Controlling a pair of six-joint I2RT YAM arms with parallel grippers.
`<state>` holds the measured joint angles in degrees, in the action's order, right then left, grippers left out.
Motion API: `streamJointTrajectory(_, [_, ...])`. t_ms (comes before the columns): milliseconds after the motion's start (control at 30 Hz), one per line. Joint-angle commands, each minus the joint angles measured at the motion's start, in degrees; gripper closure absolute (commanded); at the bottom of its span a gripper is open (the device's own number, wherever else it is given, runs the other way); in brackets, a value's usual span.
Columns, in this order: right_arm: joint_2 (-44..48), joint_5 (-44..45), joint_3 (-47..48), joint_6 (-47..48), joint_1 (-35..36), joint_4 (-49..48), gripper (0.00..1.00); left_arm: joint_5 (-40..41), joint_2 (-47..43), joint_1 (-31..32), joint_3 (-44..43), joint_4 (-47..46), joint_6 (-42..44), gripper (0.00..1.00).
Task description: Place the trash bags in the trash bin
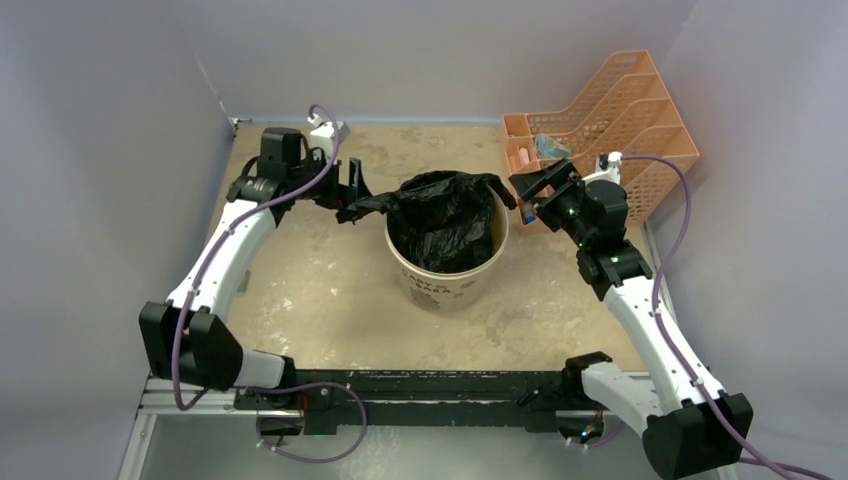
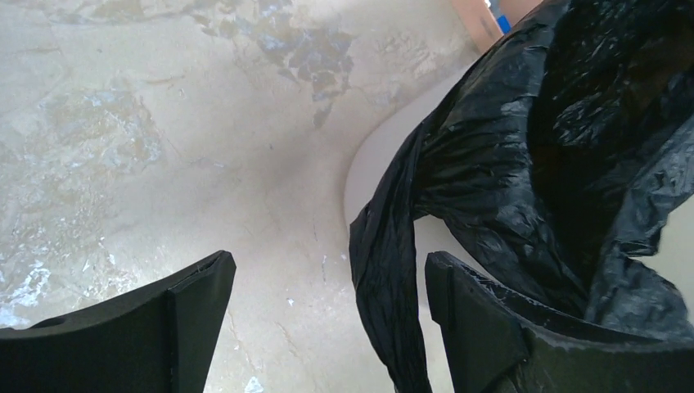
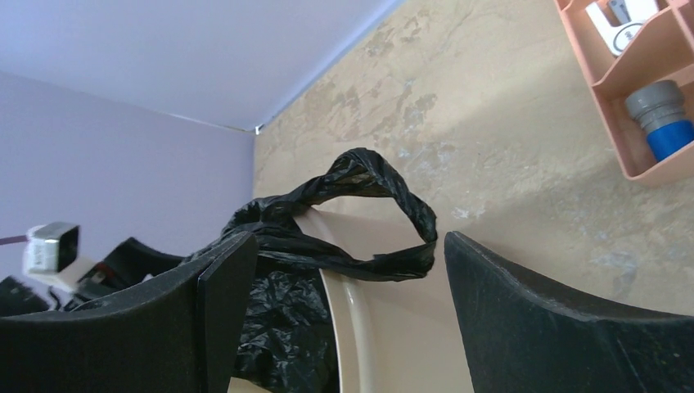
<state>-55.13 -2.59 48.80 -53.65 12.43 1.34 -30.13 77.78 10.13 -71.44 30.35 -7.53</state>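
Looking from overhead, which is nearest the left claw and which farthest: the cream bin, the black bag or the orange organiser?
From the left claw:
1. black trash bag, its handle right beside the claw.
2. cream trash bin, mid-table, to the right.
3. orange mesh organiser, far right corner.

The trash bag (image 1: 445, 225) is sitting in the trash bin (image 1: 445, 285) at the centre of the table (image 1: 330, 300); the desk organiser (image 1: 640, 130) is standing behind-right of it.

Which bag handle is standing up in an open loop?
The right handle, beside the right tool, arched over the bin rim; the left handle hangs twisted outside.
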Motion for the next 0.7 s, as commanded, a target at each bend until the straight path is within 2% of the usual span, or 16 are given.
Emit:
streamJointTrajectory(0, [0.91,-1.65,-0.56,-5.31,-0.21,-3.90,0.14,-1.61,4.31,-0.19,-6.42,8.63,6.73,0.13])
streamJointTrajectory(133, [0.65,-4.78,-0.88,-5.30,-0.20,-4.98,0.14,-0.68,1.78,-0.17,-3.39,2.68,2.91,0.12])
streamJointTrajectory(267, [0.73,-1.24,-1.22,-7.43,-0.16,-2.57,0.13,4.59,-1.77,-0.20,-0.72,-3.64,-4.88,0.08])
streamJointTrajectory(333, [1.20,-0.74,-2.29,-9.18,-0.20,-3.52,0.13,1.45,-2.66,-0.20,0.02,-6.21,-6.51,0.07])
streamJointTrajectory(467, [-0.81,-1.38,-2.66,-14.04,-0.18,-2.99,0.13,0.75,-3.76,-0.20,2.31,-10.65,-10.02,0.07])
streamJointTrajectory(533, [-2.72,-0.81,-1.84,-16.34,-0.14,-1.46,0.16,0.64,-3.71,-0.20,2.89,-12.48,-11.29,0.07])
streamJointTrajectory(667, [-4.00,-6.67,-3.69,-21.84,-0.21,-5.50,0.15,-6.58,-2.55,-0.20,4.04,-16.48,-11.32,0.07])
